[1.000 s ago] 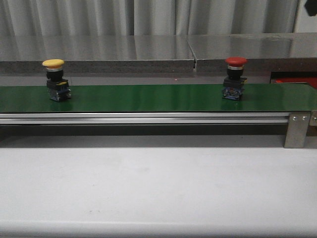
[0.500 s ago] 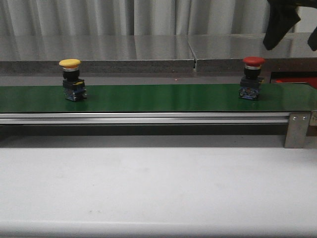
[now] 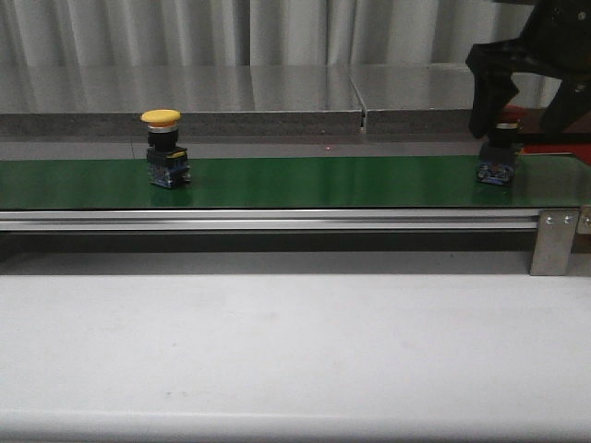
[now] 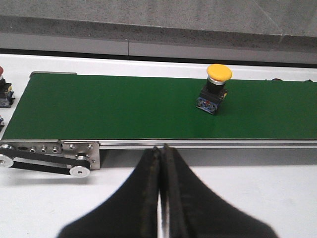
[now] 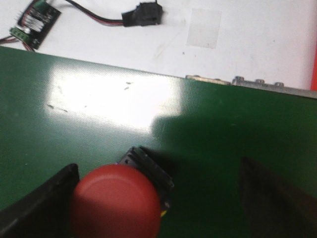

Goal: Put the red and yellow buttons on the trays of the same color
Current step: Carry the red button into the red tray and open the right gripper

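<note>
My right pincer (image 3: 524,92): wide open, straddling red button (image 5: 116,203), holding nothing.
Red button: between my fingers, against one; near belt (image 3: 323,182) end.
My left pincer (image 4: 162,163): closed, empty.
Yellow button (image 3: 164,148): mid-belt, open room around.

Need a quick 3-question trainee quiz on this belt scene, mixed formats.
1. True or false: the yellow button stands on the green belt.
2. Which gripper hangs over the red button: A left, B right?
3. Fill in: the left gripper has its fingers ____.

Key:
1. True.
2. B. The right gripper is open, with a finger on either side of the red button, not yet closed on it.
3. Shut, holding nothing, on the near side of the belt.
</note>
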Controlling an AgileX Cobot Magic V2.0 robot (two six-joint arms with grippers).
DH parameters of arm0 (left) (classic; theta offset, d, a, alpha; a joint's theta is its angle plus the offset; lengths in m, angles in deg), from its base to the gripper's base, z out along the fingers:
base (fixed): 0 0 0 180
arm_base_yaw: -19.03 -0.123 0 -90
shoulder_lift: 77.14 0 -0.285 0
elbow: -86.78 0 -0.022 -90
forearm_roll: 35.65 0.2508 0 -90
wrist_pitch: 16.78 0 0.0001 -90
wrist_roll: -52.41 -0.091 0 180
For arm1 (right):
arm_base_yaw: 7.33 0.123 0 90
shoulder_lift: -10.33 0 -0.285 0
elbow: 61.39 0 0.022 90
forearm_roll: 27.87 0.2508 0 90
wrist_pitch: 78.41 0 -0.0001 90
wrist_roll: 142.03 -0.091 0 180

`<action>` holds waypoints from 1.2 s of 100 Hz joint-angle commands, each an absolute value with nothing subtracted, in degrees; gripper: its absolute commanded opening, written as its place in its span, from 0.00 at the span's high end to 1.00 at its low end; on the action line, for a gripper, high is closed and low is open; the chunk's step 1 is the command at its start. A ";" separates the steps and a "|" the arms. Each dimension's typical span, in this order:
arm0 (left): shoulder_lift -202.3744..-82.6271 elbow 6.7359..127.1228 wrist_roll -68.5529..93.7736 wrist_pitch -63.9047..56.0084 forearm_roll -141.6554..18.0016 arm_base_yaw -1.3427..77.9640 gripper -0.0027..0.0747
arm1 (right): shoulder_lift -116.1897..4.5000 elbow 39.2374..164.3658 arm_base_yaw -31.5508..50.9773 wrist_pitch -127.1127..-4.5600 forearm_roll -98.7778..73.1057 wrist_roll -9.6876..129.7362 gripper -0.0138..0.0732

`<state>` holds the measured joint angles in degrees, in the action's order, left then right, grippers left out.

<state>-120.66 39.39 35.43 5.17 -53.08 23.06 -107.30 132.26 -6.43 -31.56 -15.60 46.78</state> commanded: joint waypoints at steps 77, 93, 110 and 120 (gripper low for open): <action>-120.68 40.87 35.55 0.91 -54.27 23.55 0.99 | -111.79 154.23 -22.14 -25.96 -18.46 47.58 0.61; -120.68 40.87 35.55 0.91 -54.27 23.55 0.99 | -115.61 154.57 -25.50 -27.77 -17.19 47.58 0.61; -120.68 40.87 35.55 0.91 -54.27 23.55 0.99 | -119.48 154.57 -25.99 -29.77 -15.85 47.58 0.61; -120.68 40.87 35.55 0.91 -54.27 23.55 0.99 | -121.27 154.57 -25.99 -30.34 -14.91 47.58 0.61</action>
<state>-120.66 39.39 35.43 5.17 -53.08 23.06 -123.77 152.51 -25.82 -27.07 -16.55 47.19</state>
